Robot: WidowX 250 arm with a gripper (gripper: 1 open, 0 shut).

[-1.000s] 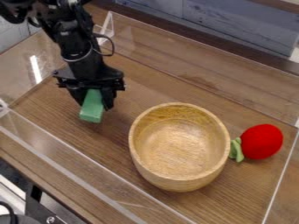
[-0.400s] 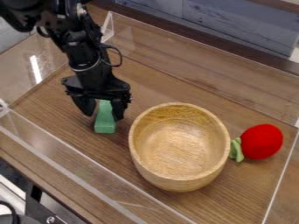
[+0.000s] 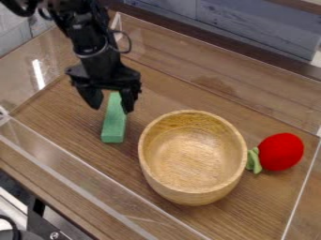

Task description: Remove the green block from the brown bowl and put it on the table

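Note:
The green block (image 3: 115,121) lies flat on the table (image 3: 189,84), just left of the brown bowl (image 3: 192,157), which holds nothing. My gripper (image 3: 105,97) hovers over the block's far end, jaws open and straddling it without gripping. The black arm rises from there toward the upper left.
A red strawberry-like toy (image 3: 280,151) with a green leaf rests against the bowl's right side. Low clear acrylic walls (image 3: 75,173) border the tabletop at front, left and back.
The gripper carried the block down and right toward the bowl, then opened and let it go. The block now lies flat on the table, and the gripper has lifted slightly.

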